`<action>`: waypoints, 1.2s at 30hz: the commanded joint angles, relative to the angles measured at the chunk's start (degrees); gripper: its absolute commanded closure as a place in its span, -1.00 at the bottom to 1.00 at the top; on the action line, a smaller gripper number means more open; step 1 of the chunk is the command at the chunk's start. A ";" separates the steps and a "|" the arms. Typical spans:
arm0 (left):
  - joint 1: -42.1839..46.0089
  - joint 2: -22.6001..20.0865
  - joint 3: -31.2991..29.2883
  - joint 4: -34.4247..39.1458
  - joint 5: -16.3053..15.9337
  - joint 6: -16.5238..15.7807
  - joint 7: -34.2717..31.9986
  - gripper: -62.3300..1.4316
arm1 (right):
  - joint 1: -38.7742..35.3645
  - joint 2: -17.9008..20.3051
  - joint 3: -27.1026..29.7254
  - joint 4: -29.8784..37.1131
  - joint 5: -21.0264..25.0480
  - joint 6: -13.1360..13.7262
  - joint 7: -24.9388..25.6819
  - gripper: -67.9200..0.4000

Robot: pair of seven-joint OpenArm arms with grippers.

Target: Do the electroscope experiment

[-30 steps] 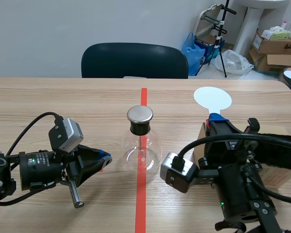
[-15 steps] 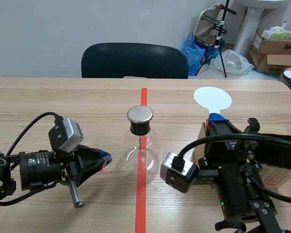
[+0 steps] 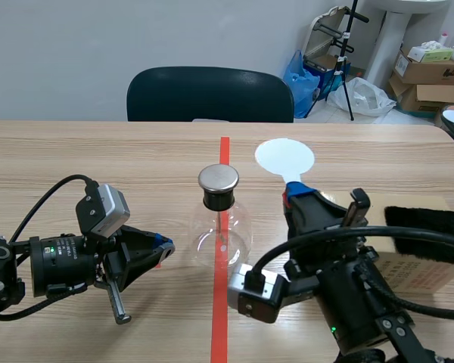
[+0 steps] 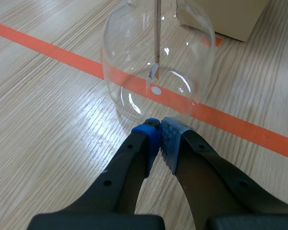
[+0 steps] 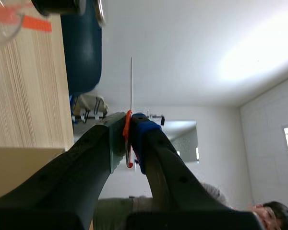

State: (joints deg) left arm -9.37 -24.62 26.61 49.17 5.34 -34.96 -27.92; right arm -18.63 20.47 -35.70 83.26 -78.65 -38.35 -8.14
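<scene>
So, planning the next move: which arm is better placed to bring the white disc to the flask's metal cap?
Right. The right tool is shut on the white disc, up near the metal cap; the left tool is shut, empty, low by the flask.

Bright, even indoor light, only soft, faint shadows on the wooden table [image 3: 98, 159]; small white glints on the glass flask [image 4: 158, 62]; in the right wrist view a strong glare patch washes out the pale wall [image 5: 259, 52].
</scene>
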 commanded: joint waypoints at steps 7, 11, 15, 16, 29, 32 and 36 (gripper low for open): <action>-0.31 0.13 -0.15 1.01 -0.81 -0.13 -0.79 0.83 | 0.68 0.15 0.15 0.57 -0.68 -0.61 7.91 0.96; -0.31 0.13 -0.15 1.01 -0.81 -0.13 -0.79 0.83 | 0.68 0.15 0.15 0.57 -0.68 -0.61 11.08 0.96; -0.31 0.13 -0.15 1.01 -0.81 -0.13 -0.79 0.83 | 0.68 0.15 0.15 0.57 -0.68 -0.61 13.25 0.96; -0.31 0.13 -0.15 1.01 -0.81 -0.13 -0.79 0.83 | 0.68 0.15 0.15 0.57 -0.68 -0.61 13.68 0.96; -0.31 0.13 -0.15 1.01 -0.81 -0.13 -0.79 0.83 | 0.68 0.15 0.15 0.57 -0.68 -0.61 16.22 0.96; -0.31 0.13 -0.15 1.01 -0.81 -0.13 -0.79 0.83 | 0.68 0.15 0.15 0.57 -0.68 -0.61 16.22 0.96; -0.31 0.13 -0.15 1.01 -0.81 -0.13 -0.79 0.83 | 0.68 0.15 0.15 0.57 -0.68 -0.61 16.22 0.96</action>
State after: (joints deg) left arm -9.37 -24.62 26.61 49.17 5.34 -34.96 -27.92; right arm -18.63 20.47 -35.70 83.26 -79.50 -38.35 8.14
